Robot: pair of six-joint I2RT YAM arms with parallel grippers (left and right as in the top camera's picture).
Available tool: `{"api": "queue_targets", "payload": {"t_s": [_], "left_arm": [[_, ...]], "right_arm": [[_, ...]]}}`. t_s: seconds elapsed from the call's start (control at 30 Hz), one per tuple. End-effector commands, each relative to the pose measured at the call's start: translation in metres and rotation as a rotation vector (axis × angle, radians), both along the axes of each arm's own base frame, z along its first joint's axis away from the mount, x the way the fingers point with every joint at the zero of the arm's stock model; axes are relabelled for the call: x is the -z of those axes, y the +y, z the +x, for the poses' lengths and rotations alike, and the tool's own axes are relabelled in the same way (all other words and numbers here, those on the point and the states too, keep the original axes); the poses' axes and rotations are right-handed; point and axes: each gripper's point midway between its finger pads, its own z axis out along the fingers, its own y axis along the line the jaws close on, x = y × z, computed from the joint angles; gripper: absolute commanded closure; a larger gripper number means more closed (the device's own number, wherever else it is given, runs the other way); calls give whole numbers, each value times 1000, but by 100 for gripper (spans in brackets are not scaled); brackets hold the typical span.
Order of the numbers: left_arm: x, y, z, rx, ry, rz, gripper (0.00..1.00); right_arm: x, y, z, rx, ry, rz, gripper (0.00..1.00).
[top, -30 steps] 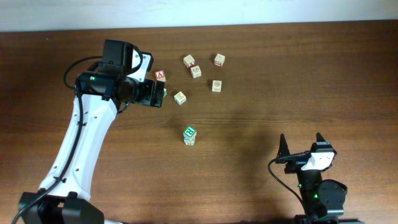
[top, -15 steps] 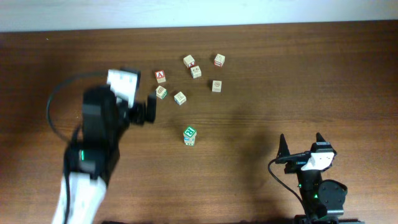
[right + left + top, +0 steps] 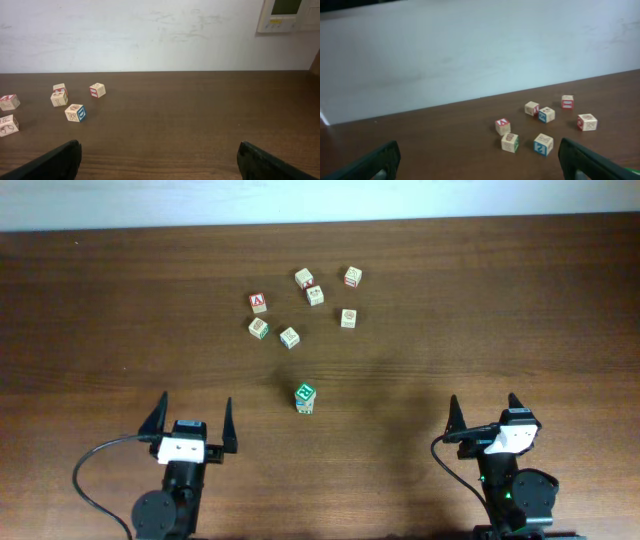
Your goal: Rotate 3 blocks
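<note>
1. While both arms sit drawn back at the near edge of the table [image 3: 90, 300], the left tool [image 3: 196, 400] and the right tool [image 3: 483, 398] each show jaws spread wide with nothing between them. Neither touches any block.
2. The green-framed block [image 3: 306, 395] sits on top of another block near the middle of the table, between the two tools and somewhat nearer the left one. I judge it the easiest target, since nothing crowds it.
3. Farther back, a pale block [image 3: 259, 328] lies just on the near side of the red A cube [image 3: 258, 302], close but apart. A second pale block [image 3: 289, 337] lies just beside the first, to its right.
4. Whether any of the three has already been turned cannot be told from how they lie.
5. To turn a block well, come down from straight above and line the jaws up with two opposite flat faces, not with corners. The green-framed block looks a little skewed to the table edge, so the wrist should match that angle first.
6. Close gently, twist about the vertical with the block resting in place or barely lifted, then release and rise straight up so the block is not dragged.
7. At the back pair, wide jaws could nudge the neighbour or the red A cube, so set the fingers into the free gaps. Leave the other cubes [image 3: 315, 295] behind them alone.
</note>
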Motion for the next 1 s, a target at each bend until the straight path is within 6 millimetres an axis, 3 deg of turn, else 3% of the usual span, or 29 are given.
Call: {"api": "queue_targets", "payload": {"t_s": [0.0,0.2,0.97], "left_arm": [[9,10,-1,-58,-4,38,1],[46,12,-4,-66,123,56,1],[46,12,-4,-62,123,55,1]], "right_arm": [[2,0,0,-2,1,-2,1],[2,0,0,-2,2,-2,1],[2,0,0,-2,1,-2,1]]}}
